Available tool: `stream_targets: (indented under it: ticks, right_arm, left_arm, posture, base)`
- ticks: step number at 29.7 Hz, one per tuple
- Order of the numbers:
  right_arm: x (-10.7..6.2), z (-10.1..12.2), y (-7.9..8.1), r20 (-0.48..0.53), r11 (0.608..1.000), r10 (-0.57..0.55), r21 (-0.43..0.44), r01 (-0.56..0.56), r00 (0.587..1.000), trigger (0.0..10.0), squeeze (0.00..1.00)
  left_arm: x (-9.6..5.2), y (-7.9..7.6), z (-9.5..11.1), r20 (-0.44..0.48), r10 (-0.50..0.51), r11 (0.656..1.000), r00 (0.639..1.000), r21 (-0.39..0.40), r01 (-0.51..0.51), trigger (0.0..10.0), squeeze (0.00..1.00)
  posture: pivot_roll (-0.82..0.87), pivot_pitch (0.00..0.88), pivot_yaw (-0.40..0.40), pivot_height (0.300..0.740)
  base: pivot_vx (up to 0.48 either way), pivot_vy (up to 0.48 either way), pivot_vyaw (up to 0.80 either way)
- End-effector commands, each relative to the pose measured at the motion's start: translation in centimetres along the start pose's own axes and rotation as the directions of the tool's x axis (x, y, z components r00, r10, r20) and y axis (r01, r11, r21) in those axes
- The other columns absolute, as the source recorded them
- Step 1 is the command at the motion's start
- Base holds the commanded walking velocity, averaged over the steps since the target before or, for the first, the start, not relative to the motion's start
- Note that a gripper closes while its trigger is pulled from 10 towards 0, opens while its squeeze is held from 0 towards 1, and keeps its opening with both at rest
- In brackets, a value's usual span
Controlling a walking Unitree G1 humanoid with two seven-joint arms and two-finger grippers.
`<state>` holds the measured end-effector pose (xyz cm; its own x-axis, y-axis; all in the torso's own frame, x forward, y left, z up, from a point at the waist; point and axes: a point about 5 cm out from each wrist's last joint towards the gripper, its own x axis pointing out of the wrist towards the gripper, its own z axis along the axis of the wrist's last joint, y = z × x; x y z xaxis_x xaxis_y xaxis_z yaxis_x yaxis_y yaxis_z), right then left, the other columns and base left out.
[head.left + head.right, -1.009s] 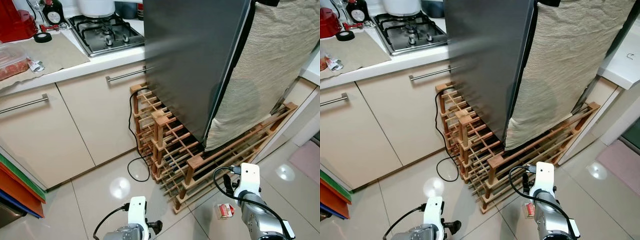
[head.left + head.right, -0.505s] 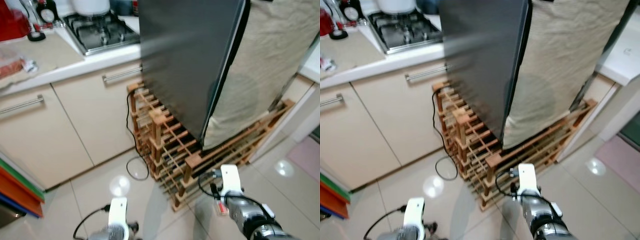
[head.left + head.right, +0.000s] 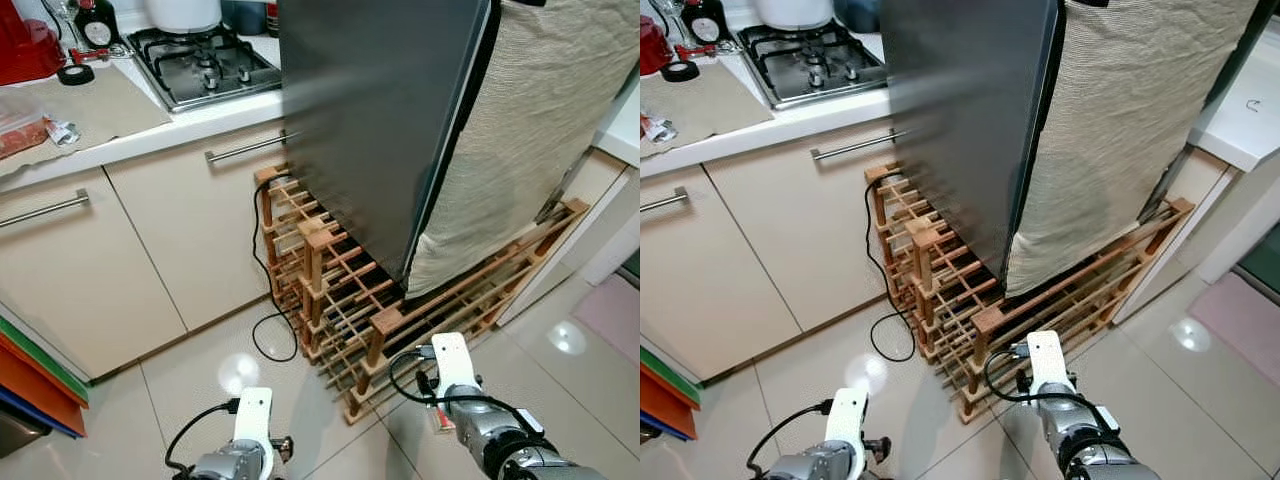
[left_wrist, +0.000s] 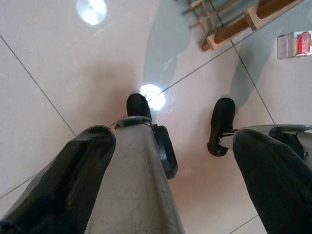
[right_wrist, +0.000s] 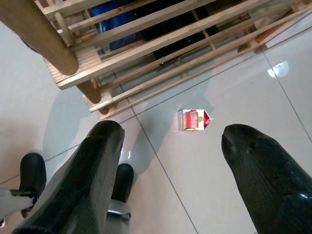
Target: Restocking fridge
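Observation:
The fridge (image 3: 380, 130) stands ahead with its dark grey door shut, on top of a wooden rack (image 3: 345, 300). A small red and white carton (image 5: 193, 119) lies on the floor tiles near the rack's front corner, also seen in the left wrist view as the carton (image 4: 294, 45). My right gripper (image 5: 173, 134) hangs low above the floor, open, with the carton beyond its fingers and nothing between them. My left gripper (image 4: 170, 146) is open and empty too, pointing down at the tiles by my feet.
Cream cabinets (image 3: 120, 250) with a worktop and gas hob (image 3: 205, 65) run along the left. A black cable (image 3: 268, 300) trails down onto the floor beside the rack. A beige cloth (image 3: 530, 130) hangs over the fridge's right side. Coloured boards (image 3: 35, 380) lean at the far left.
The head view swayed and settled again. My right forearm sits a little further left and lower in the picture; both grippers stay open and empty.

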<state>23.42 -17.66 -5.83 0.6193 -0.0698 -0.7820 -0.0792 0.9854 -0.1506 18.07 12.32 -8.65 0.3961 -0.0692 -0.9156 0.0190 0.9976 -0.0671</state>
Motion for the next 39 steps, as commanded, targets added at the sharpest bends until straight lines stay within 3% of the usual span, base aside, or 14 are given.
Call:
stream_targets:
  ticks: [1, 5, 9, 12, 14, 16, 17, 23, 32, 39]
  right_arm:
    - [0.0, -0.3, -0.1, -0.019, 1.000, 0.012, 0.006, -0.012, 1.000, 10.0, 0.00]
    - [-0.1, -1.0, 0.4, -0.112, 0.996, 0.079, 0.057, -0.073, 0.991, 10.0, 0.00]
    - [0.0, -0.5, 0.6, -0.146, 0.991, 0.074, 0.125, -0.055, 0.987, 10.0, 0.00]
    - [0.1, 0.0, 0.6, -0.123, 0.986, 0.067, 0.159, -0.047, 0.990, 10.0, 0.00]
    - [0.1, 0.2, 0.5, -0.120, 0.981, 0.062, 0.193, -0.038, 0.991, 10.0, 0.00]
    - [0.1, 0.1, 0.4, -0.127, 0.977, 0.064, 0.208, -0.037, 0.990, 10.0, 0.00]
    - [-0.1, -1.0, 0.3, -0.176, 0.980, 0.081, 0.194, -0.046, 0.981, 10.0, 0.00]
    - [-0.3, -2.6, 0.1, -0.229, 0.982, 0.097, 0.183, -0.055, 0.968, 10.0, 0.00]
    - [-0.4, -3.1, -0.3, -0.222, 0.987, 0.075, 0.157, -0.040, 0.972, 10.0, 0.00]
    - [-0.4, -3.2, -0.1, -0.221, 0.985, 0.072, 0.168, -0.035, 0.973, 10.0, 0.00]
  left_arm:
    - [-0.4, 2.3, 5.6, 0.114, 0.125, 0.983, 0.986, 0.123, -0.139, 10.0, 0.00]
    - [-0.4, 3.0, 4.7, 0.028, 0.105, 0.981, 0.994, 0.160, -0.108, 10.0, 0.00]
    - [-0.4, 3.3, 4.1, -0.045, 0.077, 0.972, 0.996, 0.226, -0.065, 10.0, 0.00]
    - [-0.4, 3.1, 4.2, -0.035, 0.066, 0.983, 0.997, 0.175, -0.059, 10.0, 0.00]
    - [-0.4, 2.6, 4.5, -0.029, 0.049, 0.995, 0.998, 0.091, -0.046, 10.0, 0.00]
    - [-0.4, 2.5, 4.5, -0.033, 0.050, 0.995, 0.998, 0.084, -0.047, 10.0, 0.00]
    - [-0.3, 2.5, 4.0, -0.063, 0.058, 0.990, 0.996, 0.135, -0.049, 10.0, 0.00]
    - [-0.3, 2.7, 3.0, -0.097, 0.076, 0.980, 0.992, 0.191, -0.057, 10.0, 0.00]
    - [-0.2, 2.9, 3.4, -0.033, 0.090, 0.989, 0.995, 0.121, -0.086, 10.0, 0.00]
    - [-0.1, 2.9, 2.8, -0.032, 0.078, 0.986, 0.996, 0.149, -0.072, 10.0, 0.00]
  posture:
    - [0.04, 0.000, 0.000, 0.740]
    - [0.04, 0.000, 0.004, 0.740]
    - [0.04, 0.004, 0.006, 0.740]
    - [0.04, 0.006, 0.006, 0.740]
    - [0.04, 0.008, 0.003, 0.740]
    - [0.04, 0.008, 0.003, 0.740]
    - [0.05, 0.010, -0.002, 0.740]
    - [0.05, 0.012, 0.000, 0.740]
    - [0.05, 0.004, -0.007, 0.740]
    - [0.05, 0.007, 0.004, 0.740]
  base:
    - [0.000, 0.000, 0.00]
    - [0.000, 0.000, 0.00]
    - [0.000, 0.000, 0.00]
    - [0.000, 0.000, 0.00]
    - [0.000, 0.000, 0.00]
    - [0.000, 0.000, 0.00]
    - [0.000, 0.000, 0.00]
    - [0.000, 0.000, 0.00]
    - [0.000, 0.000, 0.00]
    - [0.000, 0.000, 0.00]
